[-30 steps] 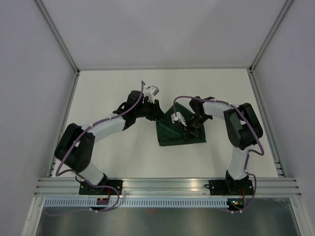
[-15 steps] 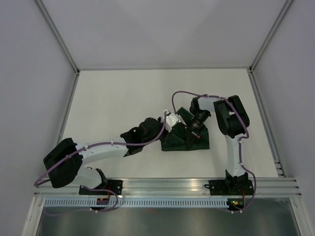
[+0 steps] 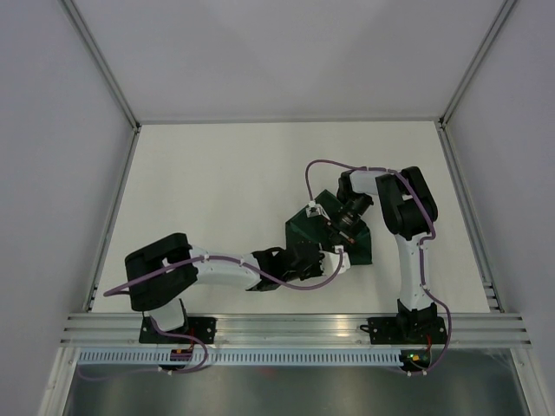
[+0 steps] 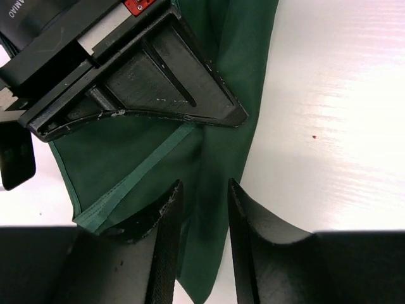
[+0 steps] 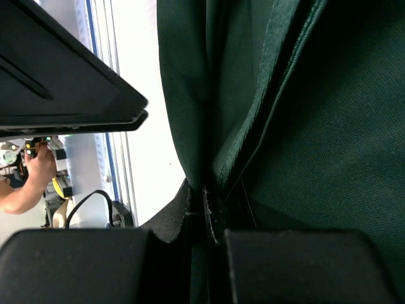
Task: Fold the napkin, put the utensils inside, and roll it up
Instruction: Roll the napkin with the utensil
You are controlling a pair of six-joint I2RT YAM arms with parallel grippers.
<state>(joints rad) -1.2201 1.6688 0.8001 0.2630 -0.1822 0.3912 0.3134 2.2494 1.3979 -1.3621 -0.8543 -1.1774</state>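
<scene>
The dark green napkin lies bunched and folded right of the table's middle. My right gripper is shut on a raised fold of the napkin, its jaws pressed together on the cloth. My left gripper reaches in from the near left to the napkin's near edge. There its jaws stand apart, and a narrow fold of the napkin lies between the fingers. The right gripper's black body sits just beyond. The utensils are hidden or out of view.
White table all around the cloth, enclosed by pale walls and metal corner posts. An aluminium rail runs along the near edge by the arm bases. A person's hand shows beyond that rail.
My left arm has swung from behind the napkin's left side round to its near edge and stretched low along the table. The napkin has shifted and bunched. My right gripper keeps its pinch.
</scene>
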